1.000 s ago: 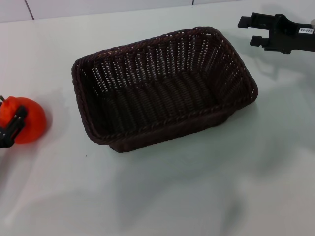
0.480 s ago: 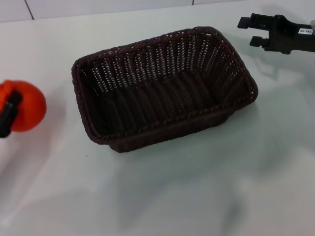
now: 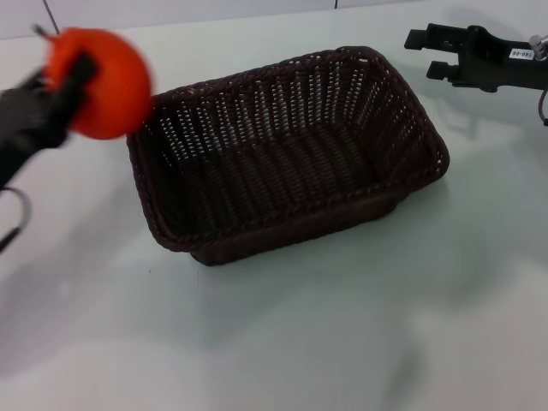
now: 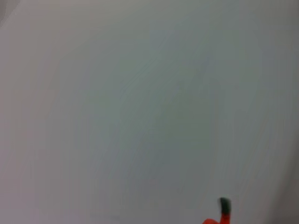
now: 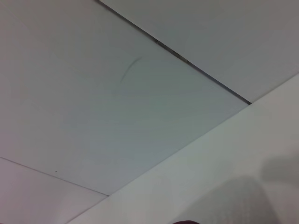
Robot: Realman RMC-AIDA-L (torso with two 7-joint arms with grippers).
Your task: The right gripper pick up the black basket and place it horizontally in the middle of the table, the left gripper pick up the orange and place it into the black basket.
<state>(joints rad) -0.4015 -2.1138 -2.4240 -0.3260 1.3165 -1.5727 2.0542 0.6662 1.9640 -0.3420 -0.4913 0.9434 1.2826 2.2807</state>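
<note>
The left gripper (image 3: 75, 81) is closed on the orange (image 3: 101, 83), a dark finger (image 3: 79, 70) crossing the fruit's near face. It holds the orange in the air off the table, at the left end of the basket (image 3: 287, 154), just by the rim's left corner as the head view shows it. The orange is not inside the basket; from this angle its edge seems to overlap the rim corner, though whether it hangs over the rim or beside it cannot be told. The arm behind the gripper runs off toward the left edge of the table (image 3: 325, 334), with a thin cable loop (image 3: 15, 218) hanging below it. In the left wrist view only a sliver of the orange (image 4: 216, 220) with its dark stem (image 4: 224, 204) shows against the white surface.

The basket stands upright in the middle of the table, its long side lying roughly across, a little skewed, and nothing is in it.

The right gripper (image 3: 421, 54) hovers near the far right corner of the table, just beyond the basket's right end and apart from it. Its two fingers are spread with a clear gap between them and hold nothing.
</note>
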